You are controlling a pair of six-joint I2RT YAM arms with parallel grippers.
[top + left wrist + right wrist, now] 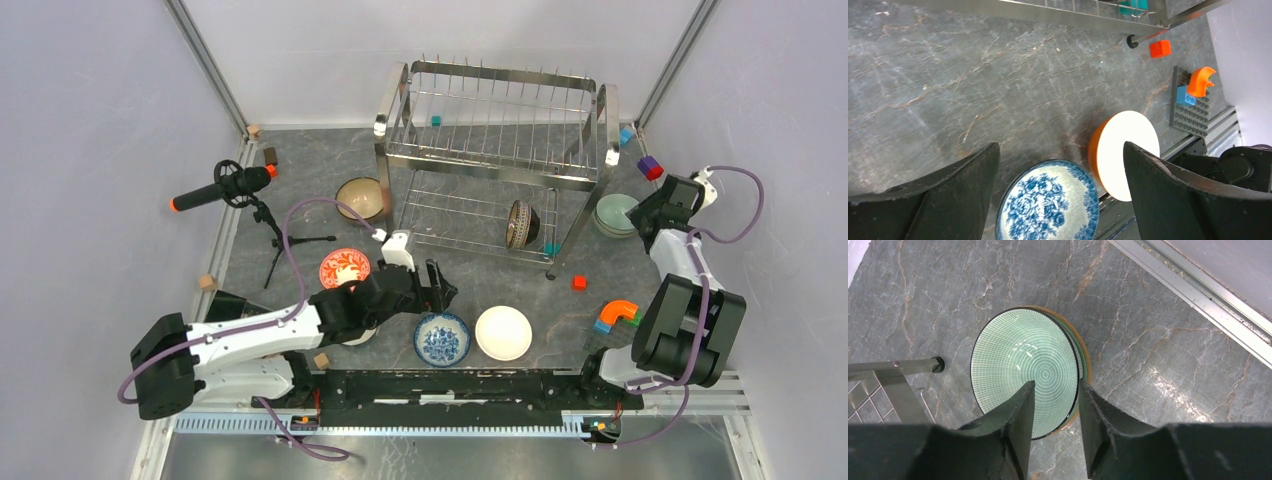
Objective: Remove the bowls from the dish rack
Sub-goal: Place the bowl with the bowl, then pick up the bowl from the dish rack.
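Veined grey slab (1158,340): left hand (1060,147) spread, right hand (1056,383) parted above ribbed green bowl (1018,355).

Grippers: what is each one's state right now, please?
Left gripper: open, holding nothing.
Right gripper: partly open over the green bowl, not gripping it.

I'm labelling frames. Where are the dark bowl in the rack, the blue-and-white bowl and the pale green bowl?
dark bowl (520,224): top external view, its patterned side.
blue-and-white bowl (1048,206): left wrist view, flowered inside.
pale green bowl (1020,357): right wrist view, ringed inside.
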